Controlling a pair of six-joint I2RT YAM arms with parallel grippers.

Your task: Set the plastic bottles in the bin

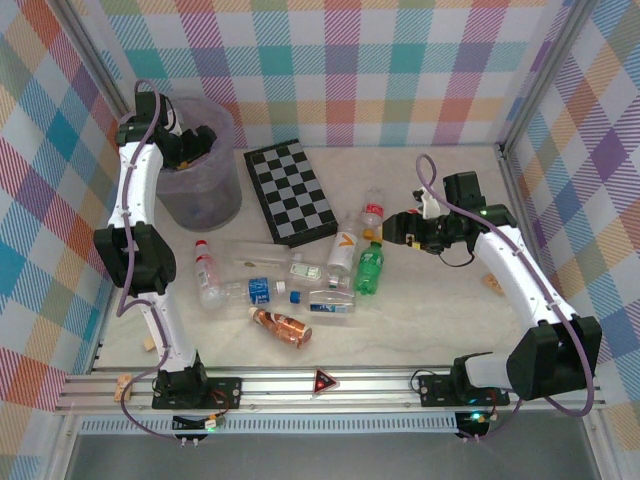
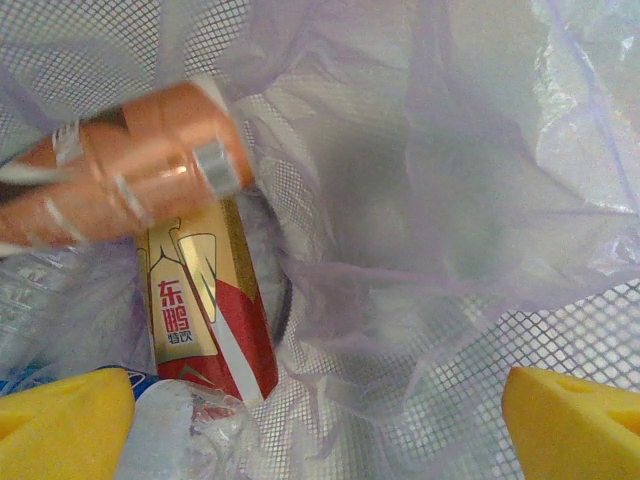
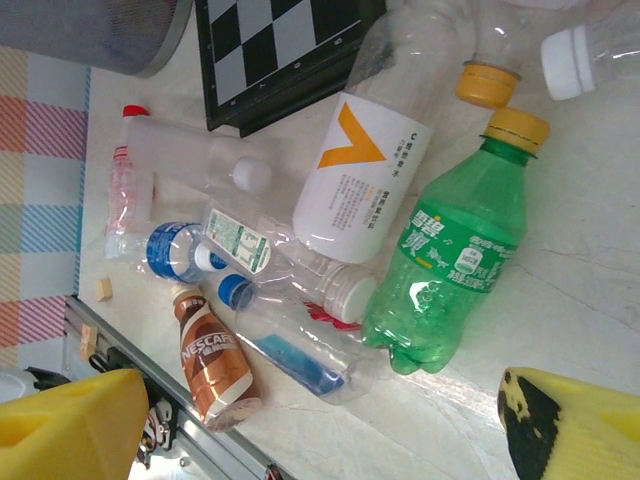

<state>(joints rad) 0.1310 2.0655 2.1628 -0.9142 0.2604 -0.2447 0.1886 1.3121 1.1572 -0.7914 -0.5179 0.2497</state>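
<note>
My left gripper (image 1: 190, 145) hangs open over the bin (image 1: 228, 140), a grey mesh basket lined with a lilac bag (image 2: 420, 200). Its yellow fingertips (image 2: 60, 420) stand far apart with nothing between them. Inside the bin a blurred brown-orange bottle (image 2: 130, 165) lies free above a gold-and-red bottle (image 2: 205, 300). Several plastic bottles lie on the table: a green one (image 1: 370, 268), a white one with an orange mark (image 1: 343, 250), a brown one (image 1: 282, 326) and clear ones (image 1: 255, 291). My right gripper (image 1: 392, 228) is open above the green bottle (image 3: 450, 260), touching nothing.
A black-and-white chequered board (image 1: 290, 190) lies between the bin and the bottle pile. Small wooden blocks sit at the table's left (image 1: 148, 345) and right (image 1: 492, 285) edges. The metal rail (image 1: 330, 385) runs along the near edge, and chequered walls enclose the table.
</note>
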